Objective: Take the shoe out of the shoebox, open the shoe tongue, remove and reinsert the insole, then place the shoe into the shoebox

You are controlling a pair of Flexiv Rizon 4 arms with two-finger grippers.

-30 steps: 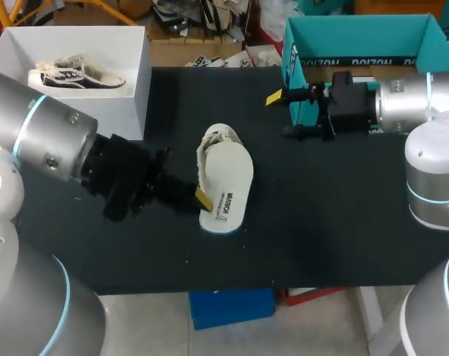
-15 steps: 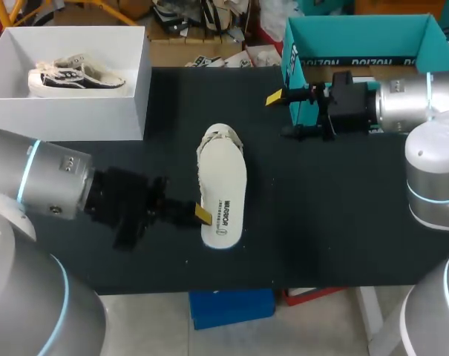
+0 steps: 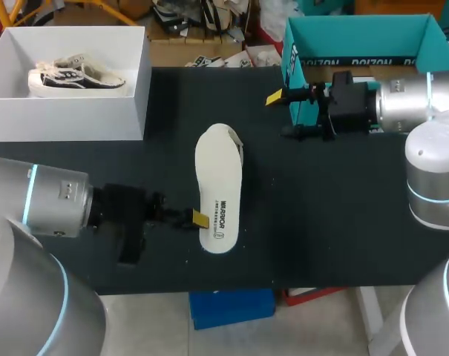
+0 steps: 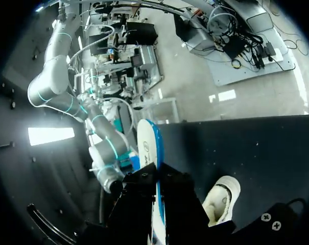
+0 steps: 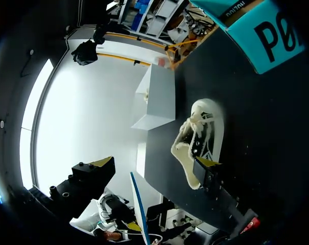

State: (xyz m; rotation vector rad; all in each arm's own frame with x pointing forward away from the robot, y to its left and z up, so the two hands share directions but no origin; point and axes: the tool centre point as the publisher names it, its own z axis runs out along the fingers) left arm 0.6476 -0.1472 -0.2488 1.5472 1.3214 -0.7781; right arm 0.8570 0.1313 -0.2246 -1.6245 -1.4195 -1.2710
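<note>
Insole (image 3: 217, 185) lay mid-frame over the shoe (image 4: 221, 196), its lower end clamped between the left jaws at lower left. Right jaws stood wide apart, empty, beside the teal box (image 3: 358, 37) at upper right. Since a second ago the left arm (image 3: 46, 202) had dropped lower and the insole had flattened.

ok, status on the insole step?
Left gripper shut on insole, held above the shoe, out of it. Right gripper open, beside the teal box. No obstruction seen near the shoe.
</note>
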